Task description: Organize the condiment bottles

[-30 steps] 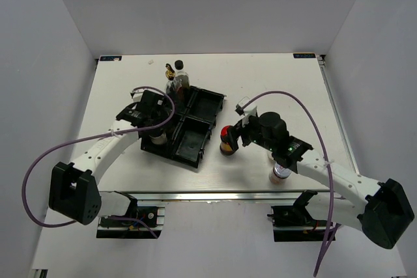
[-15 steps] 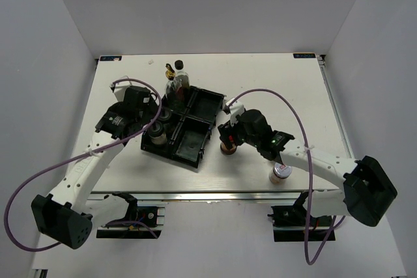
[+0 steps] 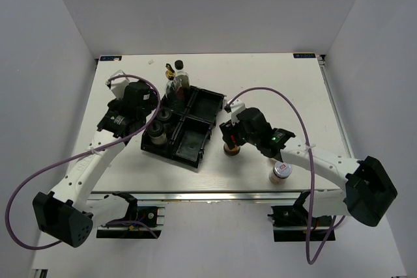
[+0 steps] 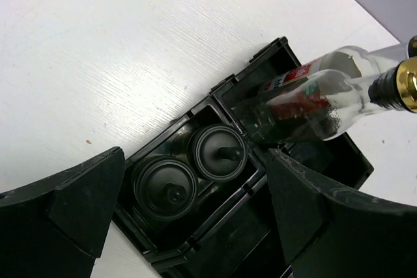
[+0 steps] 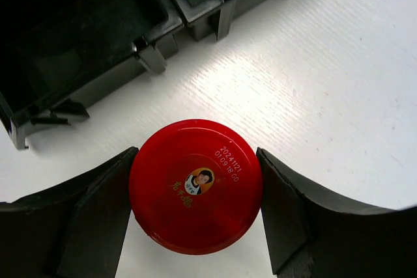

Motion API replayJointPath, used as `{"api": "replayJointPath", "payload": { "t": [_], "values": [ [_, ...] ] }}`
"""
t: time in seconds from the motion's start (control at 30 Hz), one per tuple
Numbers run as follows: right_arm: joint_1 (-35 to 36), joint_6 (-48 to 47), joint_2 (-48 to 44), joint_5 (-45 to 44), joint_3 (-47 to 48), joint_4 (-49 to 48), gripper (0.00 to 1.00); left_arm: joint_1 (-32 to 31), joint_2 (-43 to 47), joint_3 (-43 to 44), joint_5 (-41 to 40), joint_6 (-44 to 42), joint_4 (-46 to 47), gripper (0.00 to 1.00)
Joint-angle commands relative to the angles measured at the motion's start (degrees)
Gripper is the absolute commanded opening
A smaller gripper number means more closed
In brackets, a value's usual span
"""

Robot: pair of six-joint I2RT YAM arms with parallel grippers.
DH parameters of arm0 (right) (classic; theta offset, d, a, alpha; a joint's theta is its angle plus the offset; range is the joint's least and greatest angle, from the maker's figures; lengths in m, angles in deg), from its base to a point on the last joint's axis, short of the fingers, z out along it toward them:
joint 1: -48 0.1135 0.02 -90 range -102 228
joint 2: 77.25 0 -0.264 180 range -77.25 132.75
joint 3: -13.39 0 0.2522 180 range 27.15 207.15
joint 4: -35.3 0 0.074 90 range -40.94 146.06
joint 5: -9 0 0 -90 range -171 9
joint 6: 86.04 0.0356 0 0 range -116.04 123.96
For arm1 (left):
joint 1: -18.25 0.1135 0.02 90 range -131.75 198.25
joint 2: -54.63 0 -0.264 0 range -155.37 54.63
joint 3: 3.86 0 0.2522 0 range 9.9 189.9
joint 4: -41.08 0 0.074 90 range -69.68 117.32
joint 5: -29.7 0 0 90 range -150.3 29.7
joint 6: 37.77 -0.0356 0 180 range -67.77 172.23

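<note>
The right gripper (image 5: 195,190) has dropped and clamped on the red-lidded jar (image 5: 195,183), standing on the counter (image 3: 280,89) beside the tray (image 3: 189,140), likely to lift it in; the left gripper (image 4: 192,196) hangs agape.

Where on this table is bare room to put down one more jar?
Bare: the far right of the table, between the tray and the right edge, and the tray's two right compartments. Crowded: the tray's left compartments, holding bottles, and beside the tray, where the right end effector flanks the red-lidded jar.
</note>
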Motion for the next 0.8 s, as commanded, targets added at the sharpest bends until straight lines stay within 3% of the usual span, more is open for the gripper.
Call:
{"api": "replayJointPath", "payload": {
  "t": [0.0, 0.23, 0.43, 0.77],
  "values": [
    [0.3, -0.2, -5.7, 0.7, 6.0, -1.1, 0.00, -0.2, 1.6, -1.3, -3.8, 1.7, 1.9, 0.98],
    [0.5, -1.8, -8.0, 11.6, 14.5, -0.7, 0.00, -0.1, 4.8, -5.3, -5.3, 3.8, 2.0, 0.98],
    [2.1, -2.6, -2.4, 21.2, 24.1, -1.2, 0.00, -0.1, 5.3, -6.6, -6.6, 5.9, 0.3, 0.98],
    [3.5, -4.3, 12.9, 17.5, 32.4, -5.5, 0.00, -0.1, 5.8, -5.9, -1.8, 6.2, -3.7, 0.98]
  ]
}}
